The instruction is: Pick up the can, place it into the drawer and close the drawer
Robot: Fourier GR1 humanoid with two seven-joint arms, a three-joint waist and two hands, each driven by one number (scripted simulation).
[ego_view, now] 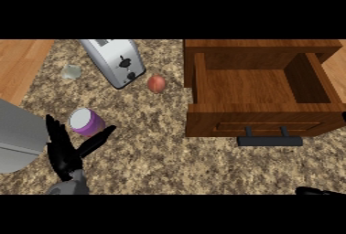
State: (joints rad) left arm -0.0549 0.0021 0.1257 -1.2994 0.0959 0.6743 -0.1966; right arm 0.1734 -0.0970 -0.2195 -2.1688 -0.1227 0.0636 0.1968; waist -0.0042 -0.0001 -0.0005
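A purple can (86,122) with a white top stands on the speckled counter at the left. My left hand (66,153) is just below and beside it, open, fingers pointing up to the can's left and the thumb reaching toward its lower right side. The can sits in the gap without being held. A wooden drawer (263,93) stands pulled open at the right, its inside bare, with a dark handle (269,139) on its front. Only a black tip of my right hand (317,191) shows at the lower right edge.
A silver toaster (116,61) lies at the back, with a reddish egg-shaped object (156,83) beside it and a small pale glass object (71,71) to its left. A grey appliance (17,135) fills the left edge, close to my left hand.
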